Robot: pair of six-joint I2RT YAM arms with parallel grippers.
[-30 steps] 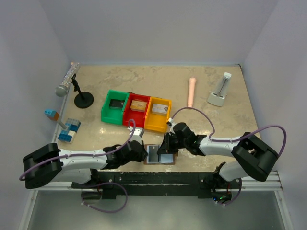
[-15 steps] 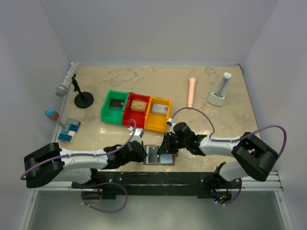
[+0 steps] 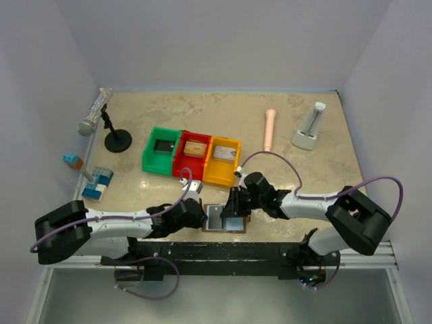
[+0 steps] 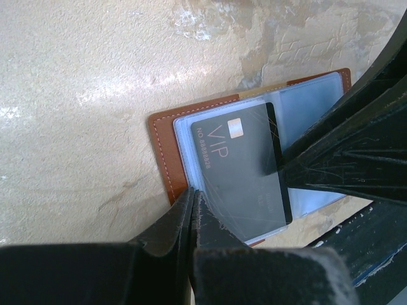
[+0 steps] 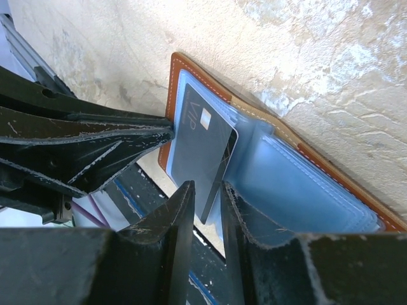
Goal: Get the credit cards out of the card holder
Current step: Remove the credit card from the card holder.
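The card holder [image 3: 233, 223] lies open at the table's near edge, brown rim [image 4: 162, 146] around pale blue sleeves [image 5: 299, 184]. A dark grey VIP card [image 4: 245, 168] sticks partly out of the left sleeve. My left gripper [image 4: 192, 194] is shut, its tips resting on the holder's left edge next to the card [image 5: 200, 149]. From the other side, my right gripper [image 5: 208, 190] stands slightly open with the card's corner in the gap, touching neither jaw. In the top view both grippers, left [image 3: 204, 217] and right [image 3: 233, 209], meet over the holder.
Green [image 3: 160, 150], red [image 3: 192, 154] and yellow [image 3: 223, 160] bins stand in a row just behind the holder. A microphone on a stand [image 3: 94, 111] and blue blocks [image 3: 98, 182] are at the left, a pink stick [image 3: 270, 128] and a white object [image 3: 310, 128] at the back right.
My right gripper's jaws have spread a little around the card's corner. My left gripper's jaws have closed fully at the holder's edge. The arms have hardly moved.
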